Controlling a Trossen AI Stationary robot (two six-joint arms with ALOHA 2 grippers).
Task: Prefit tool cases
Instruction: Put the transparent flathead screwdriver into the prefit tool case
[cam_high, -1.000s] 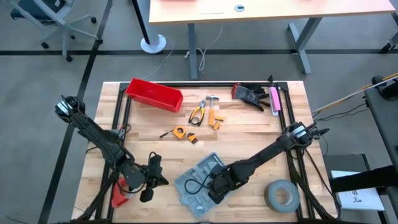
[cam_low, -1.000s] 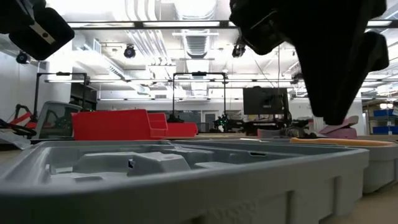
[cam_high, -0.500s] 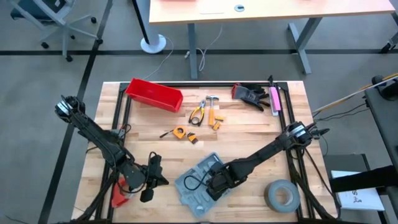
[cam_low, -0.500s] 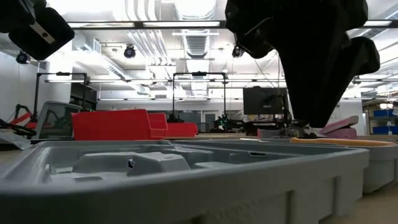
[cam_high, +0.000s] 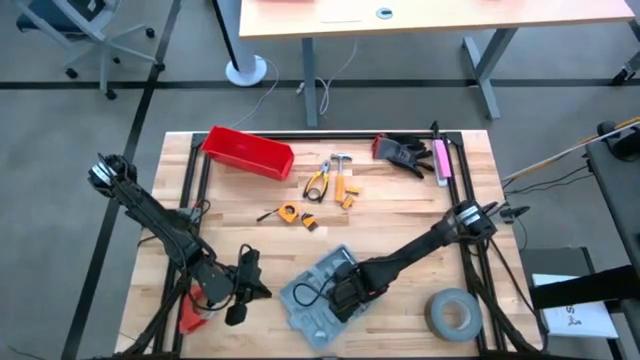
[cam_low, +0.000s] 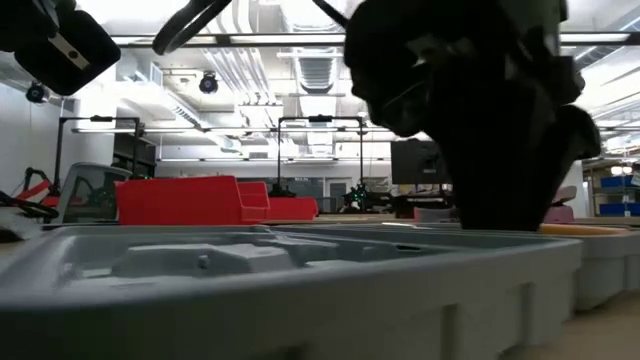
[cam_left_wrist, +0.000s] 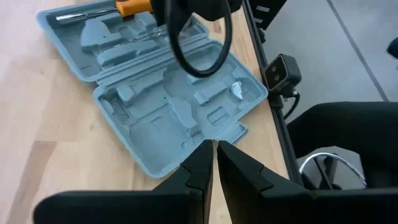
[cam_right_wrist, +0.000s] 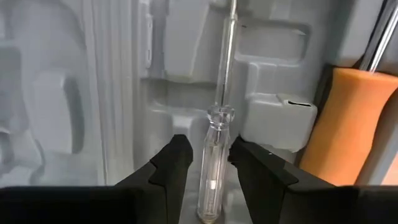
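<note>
The grey-blue tool case (cam_high: 312, 305) lies open on the table's near middle, its moulded recesses facing up (cam_left_wrist: 168, 106). An orange-handled screwdriver (cam_right_wrist: 339, 124) rests in one recess. My right gripper (cam_high: 340, 297) is low over the case, part open around a small clear-handled screwdriver (cam_right_wrist: 213, 168). That screwdriver's thin shaft (cam_right_wrist: 227, 56) lies along a recess. My left gripper (cam_high: 245, 285) waits left of the case, shut and holding nothing (cam_left_wrist: 214, 149). My right gripper has the clear handle (cam_right_wrist: 214, 134) of the small screwdriver between its two open fingers (cam_right_wrist: 177, 162), which lie along the tool. The shaft points away from the fingers and lies in a case recess. Whether the handle rests on the case I cannot tell.
A red bin (cam_high: 247, 152) stands at the far left. Pliers and a small hammer (cam_high: 330, 178), a tape measure (cam_high: 290, 212), black gloves (cam_high: 403, 152) and a pink tool (cam_high: 441, 158) lie toward the far side. A grey tape roll (cam_high: 453, 313) sits right of the case.
My right gripper has moved a little toward the table's left and down over the open case, reaching for the clear screwdriver. Its arm has swung in with it. The left arm has kept still.
</note>
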